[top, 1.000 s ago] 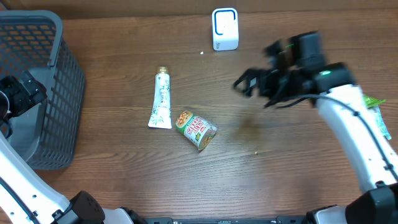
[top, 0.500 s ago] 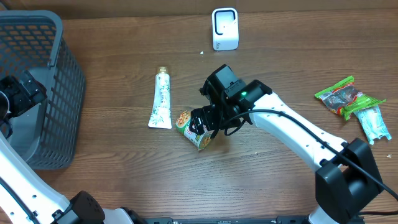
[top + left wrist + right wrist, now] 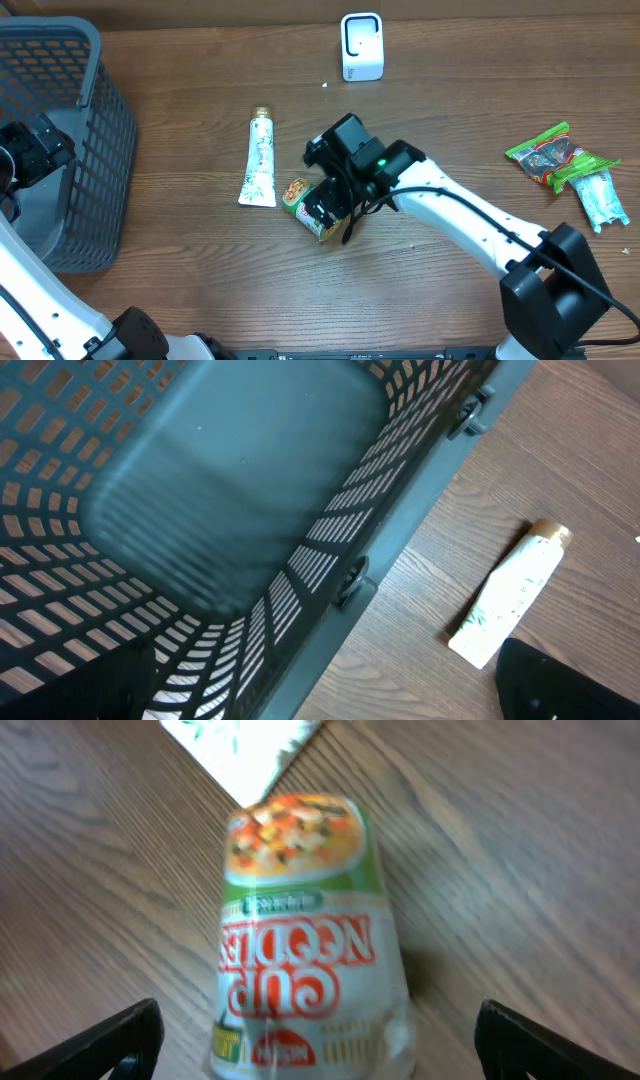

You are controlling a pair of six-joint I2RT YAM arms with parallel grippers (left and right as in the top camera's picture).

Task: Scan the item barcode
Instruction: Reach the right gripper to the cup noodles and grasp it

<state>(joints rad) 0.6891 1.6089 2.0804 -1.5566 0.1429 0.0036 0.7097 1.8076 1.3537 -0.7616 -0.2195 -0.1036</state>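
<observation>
Hovering over the noodle cup (image 3: 300,930), the right gripper (image 3: 318,1040) is holding its jaws wide; the left gripper (image 3: 330,685) is hanging above the basket (image 3: 420,510), likewise spread.

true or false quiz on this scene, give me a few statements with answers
1. The cup lies on its side. True.
2. The right gripper is shut on the cup. False: its jaws stand open, one on either side of the cup.
3. The tube is in the basket. False: it lies on the table beside the cup.
4. The left gripper is above the basket. True.
</observation>
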